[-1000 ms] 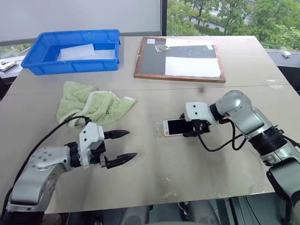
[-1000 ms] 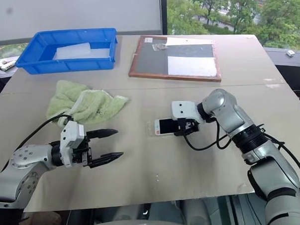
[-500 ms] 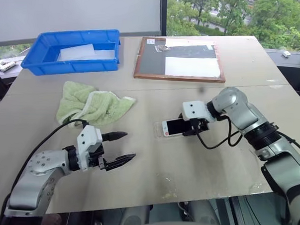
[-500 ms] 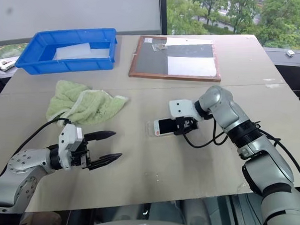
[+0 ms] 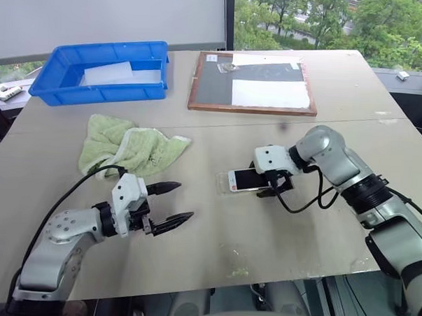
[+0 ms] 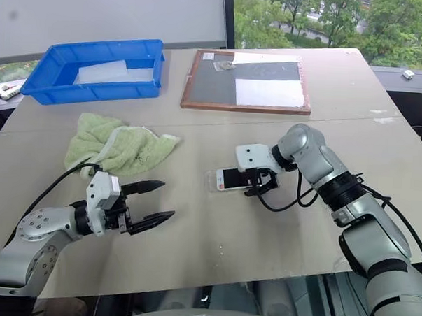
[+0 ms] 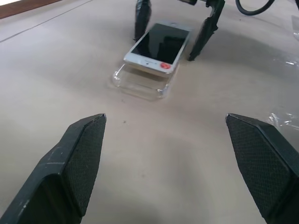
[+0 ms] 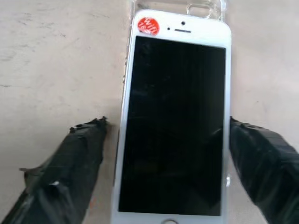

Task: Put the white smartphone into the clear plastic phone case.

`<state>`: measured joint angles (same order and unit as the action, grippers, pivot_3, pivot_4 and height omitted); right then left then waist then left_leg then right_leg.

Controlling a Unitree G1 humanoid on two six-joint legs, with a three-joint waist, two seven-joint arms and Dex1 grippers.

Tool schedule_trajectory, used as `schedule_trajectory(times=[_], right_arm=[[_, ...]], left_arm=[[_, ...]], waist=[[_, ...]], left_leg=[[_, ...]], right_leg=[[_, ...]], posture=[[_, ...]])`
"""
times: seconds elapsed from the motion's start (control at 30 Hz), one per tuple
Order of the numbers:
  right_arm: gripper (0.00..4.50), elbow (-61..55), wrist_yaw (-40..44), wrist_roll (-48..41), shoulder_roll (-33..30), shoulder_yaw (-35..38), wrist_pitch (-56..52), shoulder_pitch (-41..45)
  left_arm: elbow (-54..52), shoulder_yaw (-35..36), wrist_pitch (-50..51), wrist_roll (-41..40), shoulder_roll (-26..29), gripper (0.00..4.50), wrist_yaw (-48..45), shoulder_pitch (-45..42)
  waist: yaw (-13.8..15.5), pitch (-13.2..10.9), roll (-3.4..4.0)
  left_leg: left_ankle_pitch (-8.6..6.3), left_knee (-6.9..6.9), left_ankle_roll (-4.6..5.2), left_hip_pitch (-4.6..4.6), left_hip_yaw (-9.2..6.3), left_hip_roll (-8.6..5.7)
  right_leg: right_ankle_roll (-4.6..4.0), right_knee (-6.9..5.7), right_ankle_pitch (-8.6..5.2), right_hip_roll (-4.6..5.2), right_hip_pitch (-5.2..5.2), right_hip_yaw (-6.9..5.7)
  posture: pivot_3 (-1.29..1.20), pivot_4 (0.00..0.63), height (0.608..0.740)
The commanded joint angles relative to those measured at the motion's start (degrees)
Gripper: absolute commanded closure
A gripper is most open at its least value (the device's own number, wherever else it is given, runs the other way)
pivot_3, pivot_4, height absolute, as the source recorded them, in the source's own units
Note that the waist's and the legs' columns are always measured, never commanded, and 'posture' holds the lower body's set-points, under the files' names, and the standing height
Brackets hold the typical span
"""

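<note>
**Resting half-seated: phone could slip off its case**

Lying on the case (image 7: 140,84) near the middle of the surface (image 5: 278,224), the phone (image 7: 158,45) is screen up and not yet seated: from the left wrist view its left end sits raised above the shell, and the case's clear lip juts out past that end. The right hand (image 5: 271,182) straddles the phone's right end with fingers (image 8: 77,154) apart, one on each long side, gripping nothing. The left hand (image 5: 172,203) hovers well to the left and nearer, its fingers also apart and empty.

Risks, as I judge them:
- A push down on the right end alone could tip the phone and skid the light case leftward, since nothing braces it.
- Closing the fingers could pinch the case wall with the phone and flex it out of line.
- The phone overhanging one edge may snap in crooked, leaving a corner proud.
</note>
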<state>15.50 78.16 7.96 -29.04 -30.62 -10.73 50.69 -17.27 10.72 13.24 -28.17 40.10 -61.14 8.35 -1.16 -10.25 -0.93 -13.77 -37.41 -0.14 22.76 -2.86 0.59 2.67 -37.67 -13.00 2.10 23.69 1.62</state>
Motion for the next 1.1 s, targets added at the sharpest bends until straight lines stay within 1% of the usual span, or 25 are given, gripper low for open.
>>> schedule_trajectory(times=[0.03,0.07,0.13,0.23,0.33,0.37,0.4,0.57,0.7,0.83,1.1], right_arm=[[0.09,-6.37,-0.2,-4.33,-0.82,5.78,-5.47,0.88],[0.32,-7.33,-0.32,-5.0,-0.8,6.42,-6.9,0.83],[0.93,-9.25,-0.47,-6.38,-0.78,7.55,-9.98,0.57],[2.16,-10.9,-1.88,-8.15,0.12,8.9,-13.26,-0.19],[3.66,-11.41,-4.58,-8.57,1.45,9.03,-15.02,-1.4],[3.97,-11.73,-5.3,-8.65,1.8,8.79,-15.64,-2.11],[4.47,-12.07,-5.86,-8.69,1.99,8.52,-16.06,-2.85],[4.47,-12.5,-7.91,-7.92,2.48,6.62,-16.44,-6.67],[4.47,-10.54,-9.76,-4.95,2.86,2.99,-14.67,-9.25],[4.47,-7.31,-10.51,-1.45,2.7,-0.75,-12.8,-9.79],[4.47,-2.18,-9.62,-0.8,4.87,-3.24,-14.35,-10.6]], left_arm=[[0.2,0.05,-1.34,0.3,0.3,0.29,-0.09,-1.16],[0.4,-0.04,-1.33,0.32,0.31,0.29,-0.07,-1.46],[0.62,-0.28,-1.12,0.37,0.28,0.29,0.09,-2.11],[0.65,-0.57,-0.87,0.46,0.19,0.29,0.35,-2.77],[0.48,-0.82,-0.56,0.48,0.14,0.29,0.67,-3.31],[0.41,-0.85,-0.5,0.48,0.15,0.29,0.78,-3.44],[0.34,-0.89,-0.43,0.47,0.16,0.29,0.9,-3.55],[-0.29,-1.14,-0.16,0.38,0.14,0.29,1.7,-3.62],[-1.07,-1.74,0.15,0.45,-0.32,0.29,2.73,-3.54],[-1.45,-2.33,0.45,0.56,-0.67,0.29,3.6,-3.86],[-1.89,-3.0,0.98,0.6,-1.17,0.29,4.58,-4.46]], waist=[[0.07,-0.02,0.02],[0.1,-0.02,0.02],[0.15,-0.02,0.02],[0.13,-0.03,0.02],[0.08,-0.02,0.02],[0.06,-0.02,0.02],[0.07,-0.02,0.02],[0.09,-0.02,0.01],[0.04,-0.02,0.02],[-0.19,0.04,-0.03],[-0.82,0.29,-0.18]], left_leg=[[0.0,0.0,0.0,0.01,-0.01,0.0],[0.0,0.0,0.0,0.01,-0.03,0.0],[0.0,0.0,0.0,0.01,-0.03,0.0],[0.0,0.0,0.0,0.01,-0.03,0.0],[0.0,0.01,0.0,0.01,-0.03,0.0],[0.0,0.01,0.0,0.01,-0.02,0.0],[0.0,0.01,0.0,0.01,-0.02,0.0],[0.0,0.02,0.0,0.03,-0.01,0.0],[0.0,0.02,0.0,0.02,-0.02,0.0],[0.0,0.01,0.0,-0.08,0.0,0.0],[0.0,0.02,0.0,-0.52,-0.01,0.01]], right_leg=[[0.01,0.0,0.0,0.0,0.01,0.0],[0.01,0.0,0.0,0.0,0.0,-0.01],[-0.01,0.0,-0.01,0.0,0.0,-0.01],[-0.03,0.0,-0.02,0.0,0.0,-0.01],[-0.03,0.0,-0.01,0.0,0.0,-0.01],[-0.03,0.0,-0.01,0.0,0.0,-0.01],[-0.02,0.0,-0.01,0.0,0.0,-0.01],[0.0,0.01,0.0,0.0,0.0,-0.01],[-0.01,0.0,-0.01,0.0,0.0,-0.01],[-0.01,-0.04,-0.02,-0.01,-0.02,0.0],[-0.13,-0.09,-0.17,-0.03,-0.38,0.01]], posture=[[0.0,0.15,0.74],[0.0,0.15,0.74],[0.0,0.15,0.74],[0.0,0.15,0.74],[0.0,0.15,0.74],[0.0,0.15,0.74],[0.0,0.15,0.74],[0.0,0.15,0.74],[0.0,0.15,0.74],[0.0,0.15,0.74],[0.0,0.15,0.74]])
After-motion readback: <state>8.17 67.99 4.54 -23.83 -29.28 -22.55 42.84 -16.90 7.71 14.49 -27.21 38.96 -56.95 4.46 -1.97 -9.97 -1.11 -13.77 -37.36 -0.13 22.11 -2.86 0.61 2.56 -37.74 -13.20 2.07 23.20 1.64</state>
